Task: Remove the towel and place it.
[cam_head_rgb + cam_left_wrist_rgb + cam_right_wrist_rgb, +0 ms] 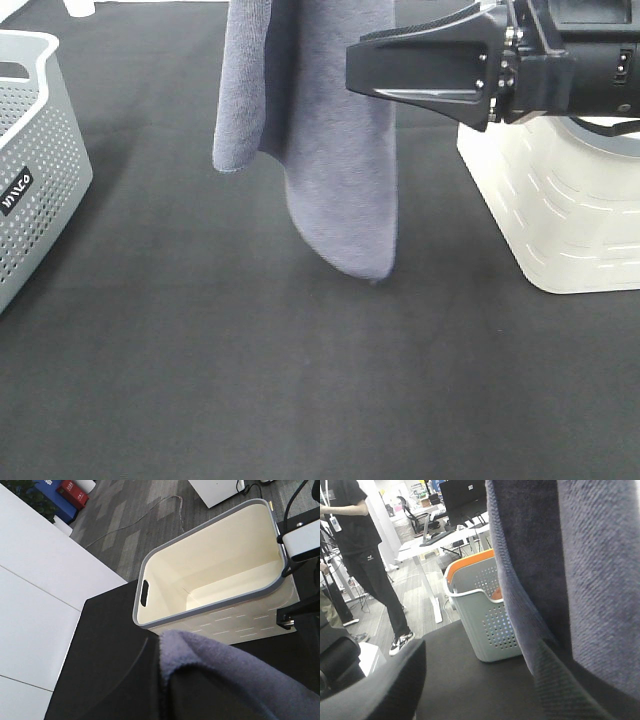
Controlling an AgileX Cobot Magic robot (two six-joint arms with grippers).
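1. Exterior high view. The greyish-purple terry towel point(330, 130) hangs from beyond the upper edge, its lowest corner over the black desk point(300, 400). The black right gripper point(360, 68) reaches in from the right and overlaps the towel's edge. A grey perforated plastic basket point(30, 170) stands left, a cream plastic bin point(570, 220) right.
2. Left wrist view. Towel folds fill the foreground before the bin. The left gripper is shut on the cloth.
3. Right wrist view. The right gripper's fingers point(380, 680) are spread wide and clasp nothing. The towel hangs just ahead.
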